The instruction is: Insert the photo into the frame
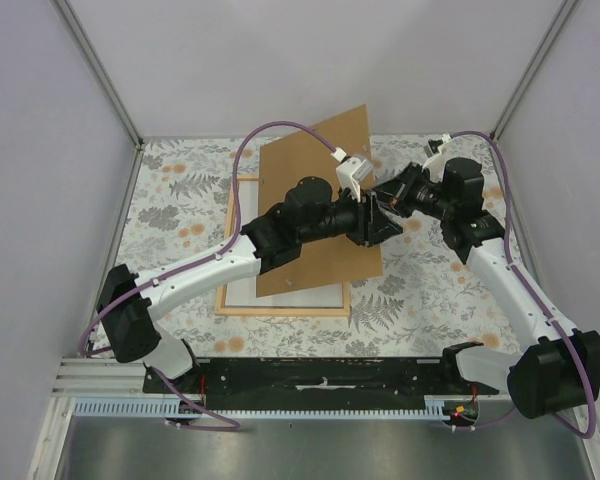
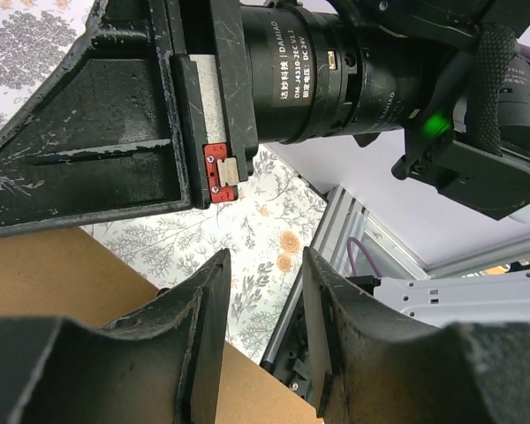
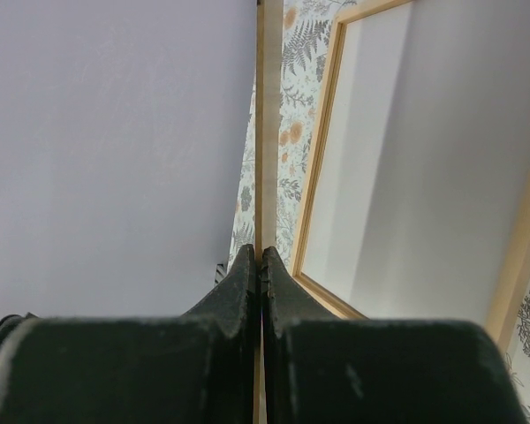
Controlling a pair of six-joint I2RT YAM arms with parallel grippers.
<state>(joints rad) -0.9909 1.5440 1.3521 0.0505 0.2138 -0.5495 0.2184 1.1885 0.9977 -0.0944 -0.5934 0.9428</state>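
Seemingly the photo (image 1: 310, 298) lies white-back-up inside the frame (image 1: 285, 312) on the bench (image 1: 180, 190). It looks thin and floppy, best nudged by its edges. The right pincer (image 3: 261, 252) clenches the stiff backing board (image 1: 315, 160) by its edge, while the left pincer (image 2: 265, 261) gapes, grasping nothing.

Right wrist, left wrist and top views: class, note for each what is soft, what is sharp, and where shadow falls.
Right wrist view: own fingers blur up close; a soft grey shadow lies across the white sheet in the frame. Left wrist view: near fingers soft, the right arm's motor label sharp, green lamp glaring. Top view: even, soft light.
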